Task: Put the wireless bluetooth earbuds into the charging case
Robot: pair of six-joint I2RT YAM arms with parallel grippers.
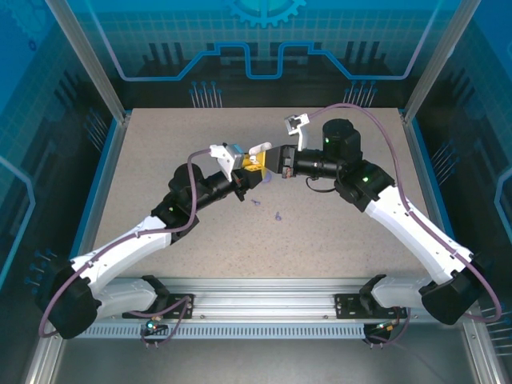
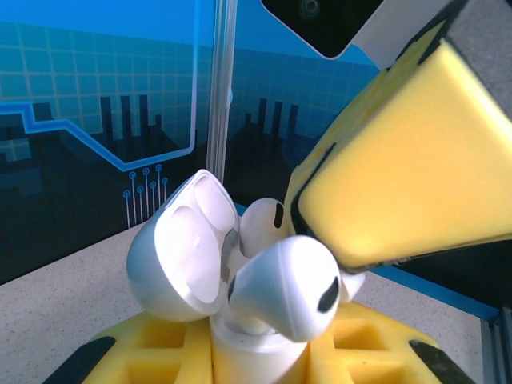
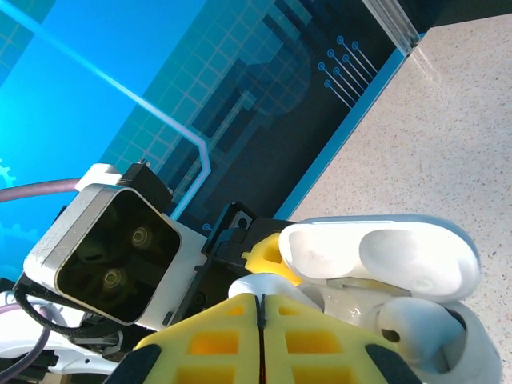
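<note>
Pads (image 2: 144,344) of your left gripper (image 2: 256,356) are clamped on the lower half of the charging case (image 2: 172,264), lid hinged open, held above the middle of the table (image 1: 160,176). Your right gripper (image 3: 262,320) meets it from the right, pads pressed together and pushing against one earbud (image 2: 288,288) with the tips, bud touching the case mouth. A second earbud (image 2: 260,224) sits in the case just behind it.

A speckled beige table (image 1: 160,152) sat inside blue circuit-patterned walls (image 1: 264,48). Aluminium posts (image 1: 88,56) stood at its far corners.
</note>
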